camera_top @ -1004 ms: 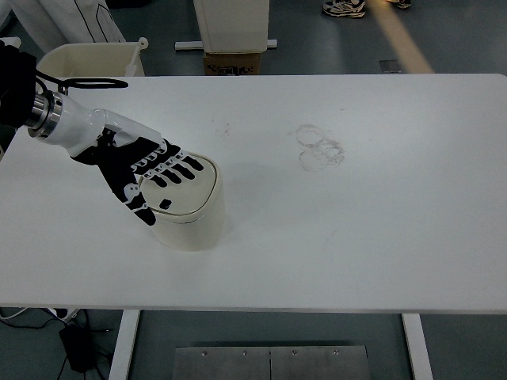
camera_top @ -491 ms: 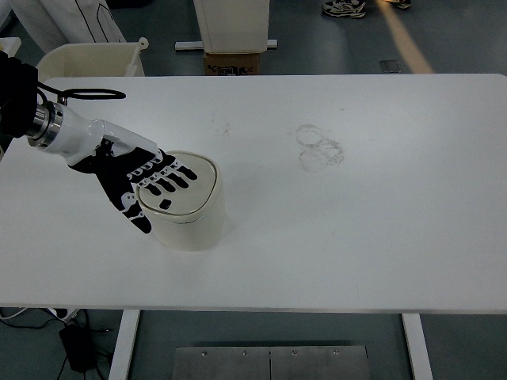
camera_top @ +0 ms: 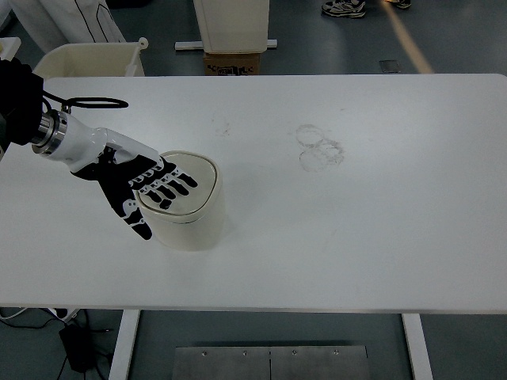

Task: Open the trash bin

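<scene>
Change since earlier: the left hand point(camera_top: 142, 186) has barely moved, only a little lower; its fingers still lie across the lid's left and middle part.
Left hand: flat, palm down, fingers point(camera_top: 176, 184) spread and straight, holding nothing; the thumb hangs past the bin's near-left side over the table.
Left arm: comes in from the left edge, white forearm cover, metal wrist ring, a black cable looped above it.
Trash bin point(camera_top: 190, 215): small cream tub with rounded corners, upright on the left half of the white table point(camera_top: 356, 237), a little back from the near edge.
Lid point(camera_top: 190, 186): closed, sitting flush on the bin; a small dark mark shows near its front.
Table marks: faint ring stains point(camera_top: 319, 147) right of centre, well apart from the bin.
Beyond the table: a cream container point(camera_top: 91, 57) at the far-left corner, a cardboard box point(camera_top: 233, 62) under a white stand, and a person's shoes point(camera_top: 344, 8) at the top.
</scene>
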